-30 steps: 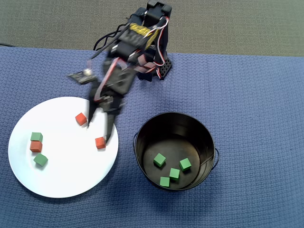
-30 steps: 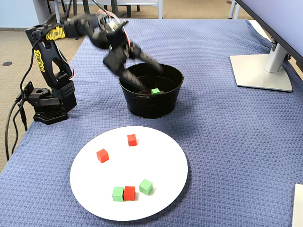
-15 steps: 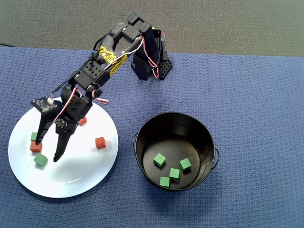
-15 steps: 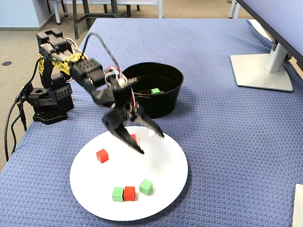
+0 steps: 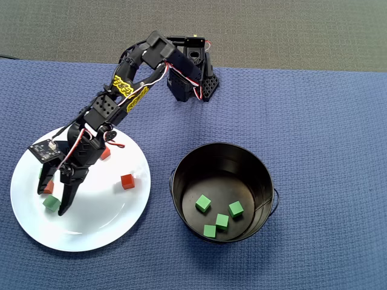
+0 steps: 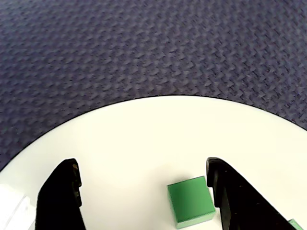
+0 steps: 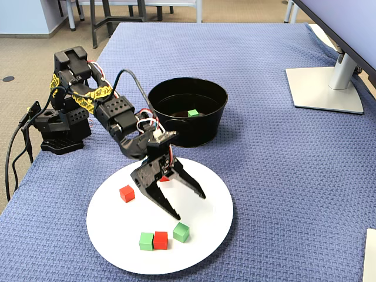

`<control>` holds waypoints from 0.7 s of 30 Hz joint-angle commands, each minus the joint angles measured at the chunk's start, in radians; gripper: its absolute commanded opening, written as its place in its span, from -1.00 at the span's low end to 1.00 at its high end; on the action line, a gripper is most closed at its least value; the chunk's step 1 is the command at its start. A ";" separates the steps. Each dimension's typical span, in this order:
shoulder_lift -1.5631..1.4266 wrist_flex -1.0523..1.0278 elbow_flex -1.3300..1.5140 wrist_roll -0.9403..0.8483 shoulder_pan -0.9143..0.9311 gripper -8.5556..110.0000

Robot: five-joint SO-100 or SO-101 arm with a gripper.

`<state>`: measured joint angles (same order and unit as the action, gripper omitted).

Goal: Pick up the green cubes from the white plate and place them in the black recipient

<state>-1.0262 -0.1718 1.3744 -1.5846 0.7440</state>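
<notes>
The white plate (image 5: 91, 223) (image 7: 117, 235) (image 6: 168, 134) lies at the left in the overhead view. My gripper (image 5: 52, 202) (image 7: 189, 205) (image 6: 142, 167) hangs open just over it. One green cube (image 5: 51, 203) (image 7: 181, 232) (image 6: 191, 200) sits below the fingers, close to the right finger (image 6: 230, 196) in the wrist view, untouched. A second green cube (image 7: 146, 241) rests against a red cube (image 7: 160, 239). The black recipient (image 5: 181, 181) (image 7: 176, 132) stands beside the plate with several green cubes (image 5: 203, 203) on its bottom.
Two more red cubes are on the plate, one (image 5: 127, 181) (image 7: 127, 193) in the open and one (image 5: 106, 154) half under the arm. The arm's base (image 5: 193, 84) (image 7: 59, 129) stands at the cloth's far edge. A monitor stand (image 7: 326, 88) is at the right.
The arm has swung from the plate's bucket side across to its left part and come down. The open jaws now hang above a green cube.
</notes>
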 commanded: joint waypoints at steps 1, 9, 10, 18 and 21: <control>0.017 0.009 -0.110 -0.020 0.021 -0.38; 0.060 -0.046 -0.124 -0.052 0.035 -0.38; 0.060 -0.084 -0.133 -0.055 0.035 -0.38; 0.106 -0.199 -0.209 -0.052 0.021 -0.39; 0.138 -0.210 -0.252 -0.057 0.029 -0.39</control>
<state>-0.8866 -0.3682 1.2241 -1.6306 0.7747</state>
